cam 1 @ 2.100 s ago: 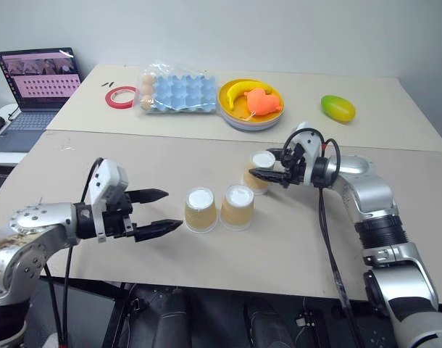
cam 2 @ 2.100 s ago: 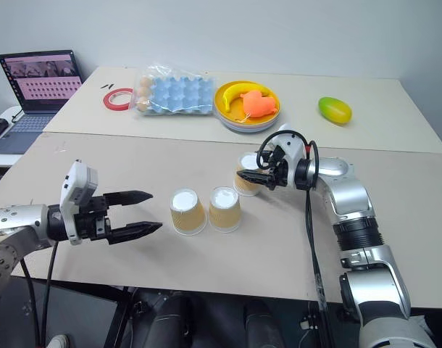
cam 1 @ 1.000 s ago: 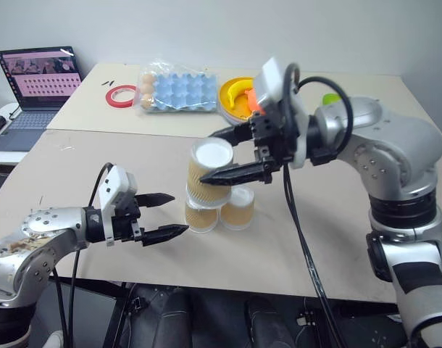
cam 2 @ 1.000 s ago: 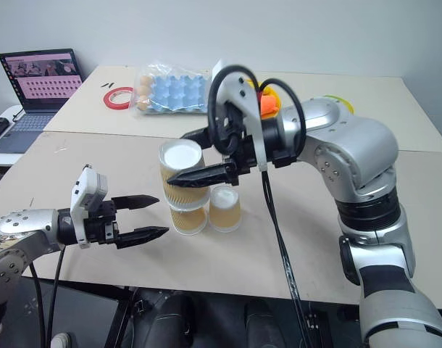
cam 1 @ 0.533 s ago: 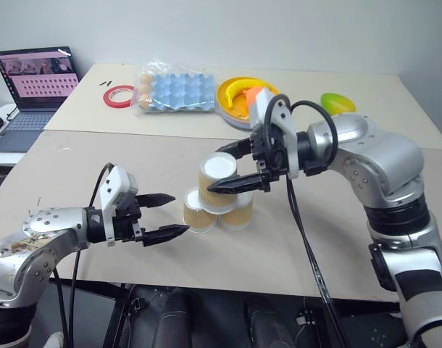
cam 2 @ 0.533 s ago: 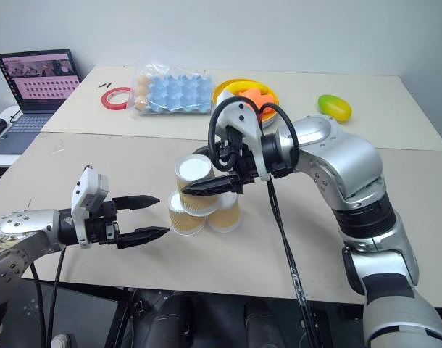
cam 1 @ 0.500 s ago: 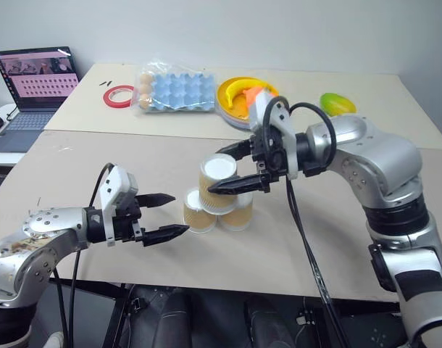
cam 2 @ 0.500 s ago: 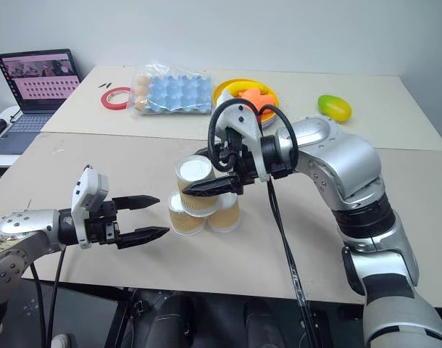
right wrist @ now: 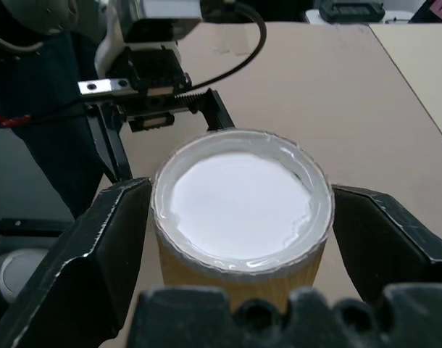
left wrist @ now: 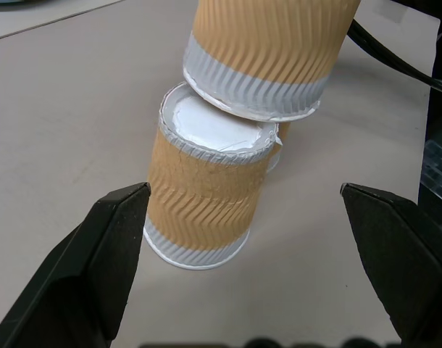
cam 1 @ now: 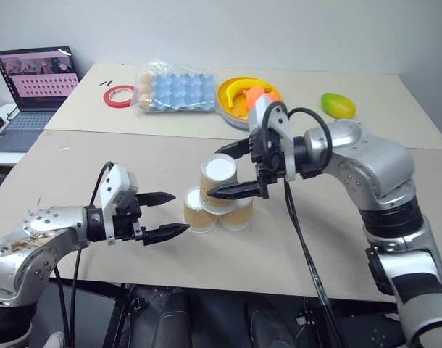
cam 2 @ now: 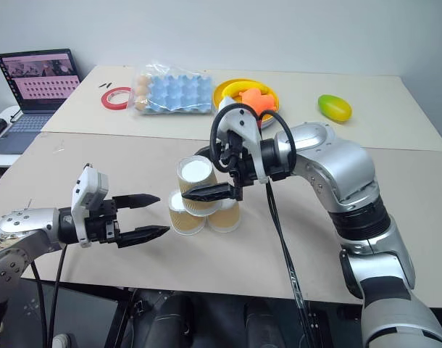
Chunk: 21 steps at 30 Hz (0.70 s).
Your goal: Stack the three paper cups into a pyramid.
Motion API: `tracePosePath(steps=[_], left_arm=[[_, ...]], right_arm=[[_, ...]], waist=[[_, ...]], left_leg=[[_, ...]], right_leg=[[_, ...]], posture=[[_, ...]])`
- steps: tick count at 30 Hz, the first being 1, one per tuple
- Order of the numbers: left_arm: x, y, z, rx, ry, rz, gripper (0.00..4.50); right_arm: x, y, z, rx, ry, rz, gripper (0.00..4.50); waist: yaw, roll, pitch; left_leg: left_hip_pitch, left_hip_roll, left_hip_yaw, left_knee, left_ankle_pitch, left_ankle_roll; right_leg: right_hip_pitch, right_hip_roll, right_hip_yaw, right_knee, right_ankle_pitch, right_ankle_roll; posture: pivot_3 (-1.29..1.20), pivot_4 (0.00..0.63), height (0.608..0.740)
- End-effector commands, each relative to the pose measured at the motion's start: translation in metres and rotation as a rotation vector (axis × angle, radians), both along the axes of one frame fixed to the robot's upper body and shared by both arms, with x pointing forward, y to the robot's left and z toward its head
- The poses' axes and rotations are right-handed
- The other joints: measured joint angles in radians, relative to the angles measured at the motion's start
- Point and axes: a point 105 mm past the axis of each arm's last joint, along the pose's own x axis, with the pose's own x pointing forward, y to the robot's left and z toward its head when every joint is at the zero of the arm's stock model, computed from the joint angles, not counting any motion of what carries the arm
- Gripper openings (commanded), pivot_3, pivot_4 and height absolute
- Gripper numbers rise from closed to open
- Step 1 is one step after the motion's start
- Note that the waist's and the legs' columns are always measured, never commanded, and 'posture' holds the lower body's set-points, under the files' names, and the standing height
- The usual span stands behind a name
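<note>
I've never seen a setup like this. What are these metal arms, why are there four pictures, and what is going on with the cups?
It is a two-armed robot. Two pictures come from cameras on its head, two from cameras on its wrists. On the table two cups stand upside down with a top cup resting on them. The right gripper is open around the top cup, not squeezing it. The left gripper waits open beside the left cup. Farther back lie an egg tray, a plate of toy fruit and a laptop.
</note>
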Motion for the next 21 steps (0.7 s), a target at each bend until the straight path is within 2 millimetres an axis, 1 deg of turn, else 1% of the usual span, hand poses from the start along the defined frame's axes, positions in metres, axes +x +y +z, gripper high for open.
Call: tracePosePath(steps=[1,3,5,7,8,10,11,12,14,16,17,19,21], left_arm=[[0.000,-0.001,0.008,-0.002,-0.043,-0.014,4.50],[0.000,-0.001,0.008,-0.003,-0.042,-0.013,4.50],[-0.002,0.001,0.008,-0.002,-0.038,-0.003,4.50],[-0.003,0.003,0.007,-0.004,-0.034,0.013,4.50],[-0.005,0.007,0.006,-0.006,-0.030,0.036,4.50],[-0.010,0.016,0.003,-0.008,-0.015,0.092,4.50],[-0.013,0.020,0.000,-0.003,-0.009,0.118,4.50],[-0.015,0.025,-0.003,-0.002,0.000,0.152,4.50],[-0.022,0.034,-0.010,0.011,0.020,0.214,4.50],[-0.025,0.047,-0.016,0.030,0.025,0.298,4.50],[-0.023,0.054,-0.019,0.036,0.023,0.351,4.50],[-0.013,0.076,-0.022,0.056,-0.019,0.505,4.50],[0.003,0.104,-0.027,0.090,-0.077,0.705,4.50]], right_arm=[[-0.020,-0.014,0.040,0.105,-0.064,0.069,4.41],[-0.025,-0.024,0.055,0.165,-0.045,0.088,4.41],[-0.026,-0.039,0.072,0.262,-0.016,0.068,4.41],[-0.022,-0.048,0.081,0.330,0.012,0.029,4.41],[-0.006,-0.054,0.078,0.345,0.016,-0.088,4.41],[0.032,-0.069,0.058,0.311,0.005,-0.362,4.41],[0.046,-0.077,0.046,0.283,0.012,-0.473,4.41],[0.060,-0.086,0.030,0.240,-0.002,-0.585,4.41],[0.080,-0.104,-0.004,0.114,-0.060,-0.766,4.41],[0.096,-0.124,-0.036,0.025,-0.076,-0.938,4.41],[0.102,-0.133,-0.048,0.007,-0.070,-1.009,4.41],[0.108,-0.150,-0.066,0.002,-0.062,-1.134,4.41],[0.111,-0.167,-0.080,0.010,-0.040,-1.261,4.41]], waist=[[0.001,0.000,0.000],[0.001,0.000,0.000],[0.001,0.000,0.000],[0.001,0.000,0.000],[-0.002,0.000,0.000],[-0.008,0.000,0.000],[-0.011,-0.001,0.000],[-0.012,-0.001,-0.001],[-0.013,-0.001,-0.001],[-0.013,-0.001,-0.001],[-0.013,-0.001,0.000],[-0.012,-0.001,0.000],[-0.011,-0.001,0.000]], left_leg=[[0.000,0.000,0.000,0.000,0.000,0.000],[0.000,0.000,0.000,0.000,0.000,0.000],[0.000,0.000,0.000,0.000,0.000,0.000],[0.000,0.000,0.000,0.000,0.000,0.000],[0.000,0.000,0.000,0.000,0.000,0.000],[0.001,0.000,0.000,0.000,0.000,0.000],[0.001,0.000,0.000,-0.001,0.000,0.000],[0.001,0.000,0.000,-0.001,0.000,0.000],[0.000,0.000,0.000,-0.001,0.000,0.000],[0.000,0.000,0.002,-0.002,0.000,0.000],[-0.001,0.000,0.003,-0.003,0.000,0.000],[-0.002,0.000,0.004,-0.003,0.000,0.000],[-0.002,0.000,0.004,-0.002,0.000,0.000]], right_leg=[[0.000,0.000,0.000,0.000,0.000,0.000],[0.001,0.000,0.000,0.000,0.000,0.000],[0.001,0.000,0.000,0.000,0.000,0.000],[0.001,0.000,0.000,0.000,0.000,0.000],[0.001,0.000,0.000,0.000,0.000,0.000],[0.000,0.000,0.000,0.000,0.000,0.000],[0.000,0.000,0.000,0.000,0.000,0.000],[0.000,0.000,0.000,0.000,0.000,-0.001],[-0.001,0.000,0.001,0.000,0.000,-0.001],[-0.002,-0.001,0.002,-0.001,0.000,-0.001],[-0.003,-0.001,0.003,-0.001,0.000,-0.001],[-0.005,-0.001,0.004,0.000,0.000,-0.001],[-0.006,-0.001,0.004,0.001,0.000,-0.001]], posture=[[0.00,0.150,0.645],[0.00,0.150,0.645],[0.00,0.150,0.645],[0.00,0.150,0.645],[0.00,0.150,0.645],[0.00,0.150,0.645],[0.00,0.150,0.645],[0.00,0.150,0.645],[0.00,0.150,0.645],[0.00,0.150,0.645],[0.00,0.150,0.645],[0.00,0.150,0.645],[0.00,0.150,0.645]])
